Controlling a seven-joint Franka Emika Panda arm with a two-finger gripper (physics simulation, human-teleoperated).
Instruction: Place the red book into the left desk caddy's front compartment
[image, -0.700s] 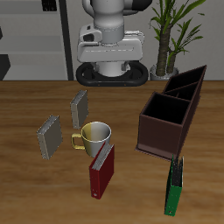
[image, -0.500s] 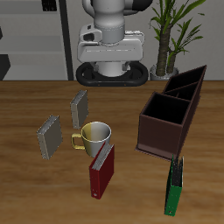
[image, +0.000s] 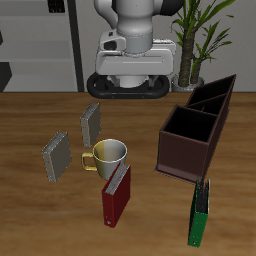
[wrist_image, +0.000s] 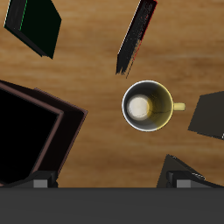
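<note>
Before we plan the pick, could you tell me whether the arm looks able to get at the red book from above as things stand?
Probably yes: the red book stands upright with open space above. The mug stands close behind it, which may crowd the jaws.

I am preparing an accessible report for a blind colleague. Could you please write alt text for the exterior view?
A thin dark-red hardcover book stands upright near the wooden table's front edge, just in front of a pale yellow-rimmed mug. A dark brown compartmented desk caddy sits beside them with a green book before it, two grey books stand by the mug, and the white robot arm rises behind.
</note>
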